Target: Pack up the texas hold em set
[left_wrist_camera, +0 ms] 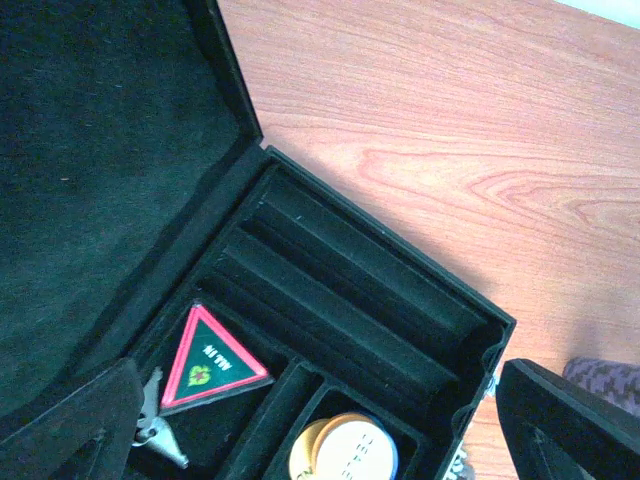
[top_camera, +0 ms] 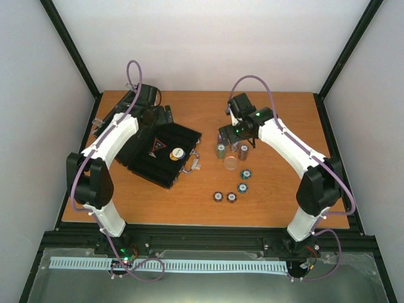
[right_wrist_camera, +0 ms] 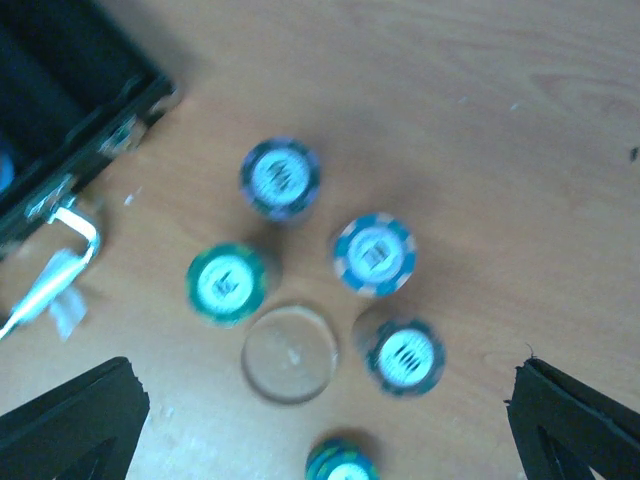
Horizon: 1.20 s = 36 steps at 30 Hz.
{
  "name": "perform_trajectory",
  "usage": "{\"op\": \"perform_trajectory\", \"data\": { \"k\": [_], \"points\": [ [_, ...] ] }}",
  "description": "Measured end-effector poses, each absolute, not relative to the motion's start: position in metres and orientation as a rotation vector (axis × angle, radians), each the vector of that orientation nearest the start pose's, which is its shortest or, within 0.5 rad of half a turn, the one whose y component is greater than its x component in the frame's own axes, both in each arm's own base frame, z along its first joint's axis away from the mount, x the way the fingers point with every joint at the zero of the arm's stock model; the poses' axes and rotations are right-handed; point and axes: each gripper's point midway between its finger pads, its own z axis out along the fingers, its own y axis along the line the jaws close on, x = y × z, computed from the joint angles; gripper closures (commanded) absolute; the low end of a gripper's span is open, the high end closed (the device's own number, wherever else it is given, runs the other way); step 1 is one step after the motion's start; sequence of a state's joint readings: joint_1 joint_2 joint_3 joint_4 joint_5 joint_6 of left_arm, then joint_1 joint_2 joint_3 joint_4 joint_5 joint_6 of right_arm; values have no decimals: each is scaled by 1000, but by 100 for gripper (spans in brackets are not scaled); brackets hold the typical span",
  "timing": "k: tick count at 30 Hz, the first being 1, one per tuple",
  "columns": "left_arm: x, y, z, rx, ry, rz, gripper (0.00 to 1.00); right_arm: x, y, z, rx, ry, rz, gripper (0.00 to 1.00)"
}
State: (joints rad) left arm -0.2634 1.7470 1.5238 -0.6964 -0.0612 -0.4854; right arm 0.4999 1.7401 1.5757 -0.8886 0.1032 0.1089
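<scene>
Nearest the arm bases, two low chip stacks [top_camera: 218, 197] sit side by side on the bench [top_camera: 278, 205], with two more blue-topped stacks [top_camera: 242, 187] just behind them to the right. Farther back lies a clear round disc [top_camera: 231, 163]. Just beyond it four taller stacks [top_camera: 221, 150] stand close together under the right gripper [top_camera: 231, 136], which hovers over them with its jaws spread wide and nothing between them. To the left of the chips the black case [top_camera: 158, 165] lies open on the bench, its silver handle [top_camera: 194, 161] facing the stacks. A red-edged triangular token [left_wrist_camera: 210, 360] and yellow dealer discs [left_wrist_camera: 345, 450] lie in its tray. The left gripper [top_camera: 148, 117] hangs over the case's far side by the felt-lined lid [left_wrist_camera: 90, 150], fully open and holding nothing
</scene>
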Motion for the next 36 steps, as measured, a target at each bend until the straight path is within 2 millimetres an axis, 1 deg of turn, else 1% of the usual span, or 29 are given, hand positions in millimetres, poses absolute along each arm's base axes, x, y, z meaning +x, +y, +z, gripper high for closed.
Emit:
{"op": "perform_trajectory", "data": {
  "k": [3, 5, 7, 12, 18, 21, 25, 29, 33, 36],
  "points": [
    [442, -105, 189, -284, 2480, -206, 0, 365, 202, 177, -538, 2594, 90, 0],
    [433, -101, 188, -274, 2491, -187, 0, 346, 204, 170, -578, 2621, 93, 0],
    [425, -98, 181, -265, 2514, -169, 0, 332, 202, 162, -600, 2650, 85, 0],
    [413, -95, 163, -260, 2574, -138, 0, 308, 197, 142, -620, 2715, 101, 0],
    [410, -94, 162, -258, 2577, -137, 0, 285, 197, 112, -627, 2800, 158, 3],
    [407, -93, 164, -253, 2574, -137, 0, 281, 200, 107, -616, 2815, 185, 4],
    [407, -93, 168, -242, 2568, -137, 0, 286, 205, 104, -554, 2806, 205, 5],
    [405, -93, 171, -238, 2559, -140, 0, 288, 205, 90, -472, 2828, 205, 7],
    [398, -92, 166, -235, 2576, -139, 0, 291, 206, 73, -409, 2861, 188, 9],
    [395, -92, 161, -233, 2592, -144, 0, 295, 208, 65, -383, 2861, 166, 10]
  ]
}}
